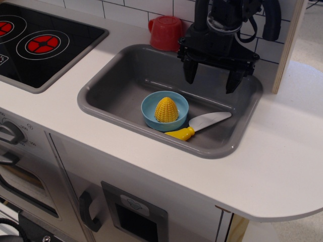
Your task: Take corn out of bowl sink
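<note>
Where the grey sink (126, 83) is sunk into the white table (282, 166), its rounded rim runs close to the table's front edge on the near side and close to the tiled back wall on the far side. The light blue bowl (150, 103) stands on the sink floor toward the near wall, roughly midway along it, and the yellow corn (166, 109) sits upright inside the bowl with its narrow end up, well clear of the bowl's low rim on all sides. Just beside the bowl on its right lies a toy knife (199, 125), its yellow handle touching or nearly touching the bowl's edge and its grey blade pointing toward the sink's right wall. The left half of the sink floor is bare, and there is open floor between the bowl and the far wall. A red cup (165, 32) stands upside down on the table behind the sink's far rim, against the tiles, and the black stovetop (45, 45) lies well apart to the left. The black hand (212, 80) hangs over the far right part of the sink, pointing downward, above and behind the bowl and apart from the corn. Its two fingers (190, 70) are spread wide with nothing between them, the tips well below the sink's far rim in this view.
</note>
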Tool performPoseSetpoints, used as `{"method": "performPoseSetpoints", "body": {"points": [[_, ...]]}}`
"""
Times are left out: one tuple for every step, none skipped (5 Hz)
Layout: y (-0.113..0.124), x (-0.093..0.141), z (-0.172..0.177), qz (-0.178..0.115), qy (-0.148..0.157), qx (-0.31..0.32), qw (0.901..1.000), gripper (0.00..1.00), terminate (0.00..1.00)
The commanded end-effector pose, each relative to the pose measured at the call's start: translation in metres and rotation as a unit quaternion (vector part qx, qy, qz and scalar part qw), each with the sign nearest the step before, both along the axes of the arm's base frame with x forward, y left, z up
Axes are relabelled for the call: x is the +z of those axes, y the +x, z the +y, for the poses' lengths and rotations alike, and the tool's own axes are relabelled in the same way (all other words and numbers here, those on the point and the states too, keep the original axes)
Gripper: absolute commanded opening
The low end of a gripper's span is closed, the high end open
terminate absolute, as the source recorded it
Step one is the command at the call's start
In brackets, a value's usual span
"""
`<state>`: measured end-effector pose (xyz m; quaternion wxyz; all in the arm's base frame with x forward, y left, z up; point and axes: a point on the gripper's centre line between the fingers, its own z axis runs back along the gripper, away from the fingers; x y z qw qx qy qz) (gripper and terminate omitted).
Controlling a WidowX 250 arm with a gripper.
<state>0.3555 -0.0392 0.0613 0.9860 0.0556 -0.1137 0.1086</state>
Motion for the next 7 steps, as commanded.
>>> {"method": "performPoseSetpoints", "body": {"points": [[0.000,0.000,0.000,0.000,0.000,0.000,1.0000,1.00,0.00],[-0.008,0.001,0.019,0.003,-0.013,-0.003,0.9999,1.00,0.00],[-0.011,-0.006,0.031,0.006,-0.010,0.008,0.9999,1.00,0.00],[-0.016,-0.015,0.044,0.013,-0.015,0.017,0.9997,1.00,0.00],[-0.018,-0.021,0.055,0.018,-0.021,0.018,0.9994,1.00,0.00],[-0.020,-0.022,0.064,0.010,-0.022,0.023,0.9995,1.00,0.00],[-0.015,-0.022,0.069,0.010,-0.025,0.037,0.9990,1.00,0.00]]}}
